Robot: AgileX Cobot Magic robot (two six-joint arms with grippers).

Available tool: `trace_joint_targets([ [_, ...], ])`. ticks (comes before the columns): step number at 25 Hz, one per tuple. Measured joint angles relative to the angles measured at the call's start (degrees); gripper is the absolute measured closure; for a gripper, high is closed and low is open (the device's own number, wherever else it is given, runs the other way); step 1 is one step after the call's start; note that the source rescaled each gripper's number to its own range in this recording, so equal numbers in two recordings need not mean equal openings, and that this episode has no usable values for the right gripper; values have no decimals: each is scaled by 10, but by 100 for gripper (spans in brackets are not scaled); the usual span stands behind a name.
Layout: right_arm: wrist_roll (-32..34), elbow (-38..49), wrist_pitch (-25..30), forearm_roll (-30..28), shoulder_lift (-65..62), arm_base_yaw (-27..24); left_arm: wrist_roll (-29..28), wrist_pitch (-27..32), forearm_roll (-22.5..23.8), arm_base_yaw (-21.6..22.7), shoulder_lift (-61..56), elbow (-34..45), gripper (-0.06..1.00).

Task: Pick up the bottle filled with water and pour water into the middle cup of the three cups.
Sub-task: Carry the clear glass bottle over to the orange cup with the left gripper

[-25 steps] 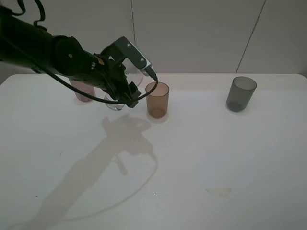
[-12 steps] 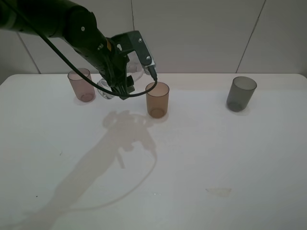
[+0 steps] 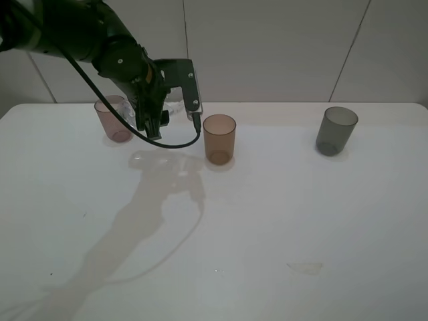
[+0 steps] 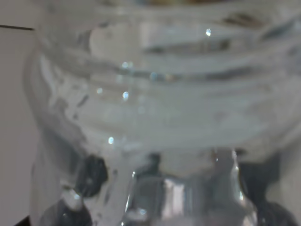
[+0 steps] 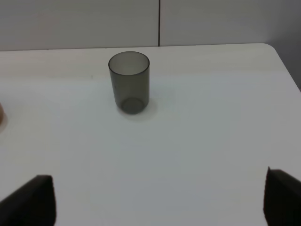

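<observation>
- The white table [image 3: 281, 214] takes up most of the high view; it is matte, with a faint yellowish mark [image 3: 305, 268] near the front edge
- Behind it stands a pale wall [image 3: 267, 47] of flat panels, split by thin dark seams
- The dark left arm [image 3: 73, 40] comes in from the upper left of the high view; its long shadow [image 3: 147, 214] lies across the table; a black cable [image 3: 170, 143] loops down under the wrist
- The pinkish-mauve cup [image 3: 112, 119], the middle cup [image 3: 219, 139] and the smoky grey cup [image 3: 336, 131] stand upright in a row near the back edge; the grey one is well apart from the others
- The left gripper [image 3: 157, 110] is clamped on the bottle [image 3: 175, 108], held off the table between the mauve cup and the middle cup, touching neither; wrist and jaws hide most of it, so its tilt cannot be told; its threaded neck [image 4: 160, 103] fills the left wrist view, blurred
- The right gripper [image 5: 157, 200] has its jaws spread wide and holds nothing; only the dark fingertips [image 5: 28, 200] show; the grey cup [image 5: 129, 82] stands well beyond them
</observation>
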Motion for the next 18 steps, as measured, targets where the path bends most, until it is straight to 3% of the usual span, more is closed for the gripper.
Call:
trace_joint_targets([
  [7, 0, 0, 0, 0, 0, 0, -19, -3, 82, -22, 25, -7, 93],
  [18, 0, 0, 0, 0, 0, 0, -20, 6, 132, -31, 61, -50, 93],
])
